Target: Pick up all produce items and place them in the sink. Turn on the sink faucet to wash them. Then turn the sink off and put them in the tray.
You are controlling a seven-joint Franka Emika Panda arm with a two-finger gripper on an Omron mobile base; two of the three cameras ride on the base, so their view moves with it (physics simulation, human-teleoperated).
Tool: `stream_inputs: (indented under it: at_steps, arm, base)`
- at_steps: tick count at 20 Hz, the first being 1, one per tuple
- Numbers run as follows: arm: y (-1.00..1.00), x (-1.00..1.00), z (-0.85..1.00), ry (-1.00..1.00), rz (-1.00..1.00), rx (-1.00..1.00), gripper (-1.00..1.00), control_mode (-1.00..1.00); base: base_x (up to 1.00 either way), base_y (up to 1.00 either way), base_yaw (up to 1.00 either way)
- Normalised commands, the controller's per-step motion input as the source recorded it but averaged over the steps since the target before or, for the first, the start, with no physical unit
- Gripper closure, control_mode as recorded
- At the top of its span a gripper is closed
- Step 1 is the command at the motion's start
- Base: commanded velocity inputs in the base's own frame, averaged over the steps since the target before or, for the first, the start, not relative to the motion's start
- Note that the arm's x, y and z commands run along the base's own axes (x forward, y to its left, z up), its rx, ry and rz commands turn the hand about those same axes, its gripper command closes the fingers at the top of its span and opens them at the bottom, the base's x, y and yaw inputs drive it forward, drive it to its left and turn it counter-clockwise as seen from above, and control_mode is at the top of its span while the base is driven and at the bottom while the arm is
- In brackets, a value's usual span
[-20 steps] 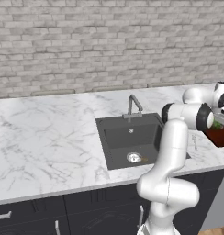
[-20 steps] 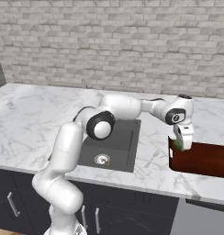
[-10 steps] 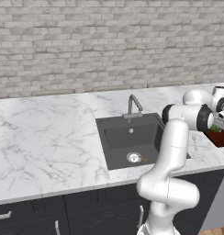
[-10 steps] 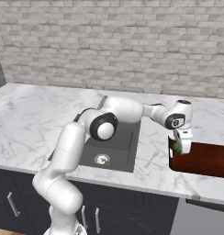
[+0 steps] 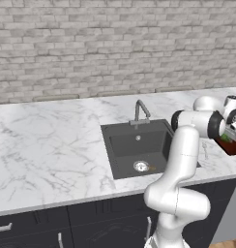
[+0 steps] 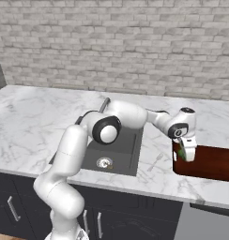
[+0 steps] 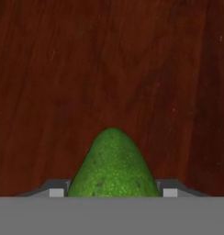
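Note:
My gripper is shut on the green fruit, one of the produce items, and holds it low over the left end of the reddish-brown tray. In the hand view the fruit sits between my fingertips with the tray's floor close behind it. From the left base view the gripper and a bit of the green fruit hang at the tray on the far right. A small tan piece lies beside the drain in the sink.
The faucet stands behind the basin with its spout over the sink. My arm stretches across the sink's right side toward the tray. White marble counter spreads wide to the left, with a brick wall behind it.
The gripper has sunk a little toward the tray with the green fruit still in it. Its hand has turned slightly.

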Motion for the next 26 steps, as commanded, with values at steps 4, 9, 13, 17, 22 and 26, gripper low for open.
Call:
stream_inputs:
  at_steps: [4, 9, 13, 17, 22, 26]
  arm:
    - [-0.09, 0.0, -0.04, -0.01, 0.0, 0.0, 1.0, -1.0]
    - [-0.01, 0.0, 0.0, 0.0, 0.0, 0.0, 1.0, -1.0]
    - [0.0, 0.01, -0.01, 0.0, 0.01, 0.0, -1.0, -1.0]
    - [-0.04, 0.0, 0.0, 0.0, 0.0, 0.0, -1.0, -1.0]
    - [0.0, -0.04, 0.21, 0.0, 0.0, 0.0, -1.0, -1.0]
    - [0.07, -0.06, 0.39, 0.0, 0.01, 0.0, -1.0, -1.0]
  base:
    - [0.0, 0.0, 0.0]
    - [0.0, 0.0, 0.0]
    - [0.0, 0.0, 0.0]
    - [0.0, 0.0, 0.0]
    - [0.0, 0.0, 0.0]
    - [0.0, 0.0, 0.0]
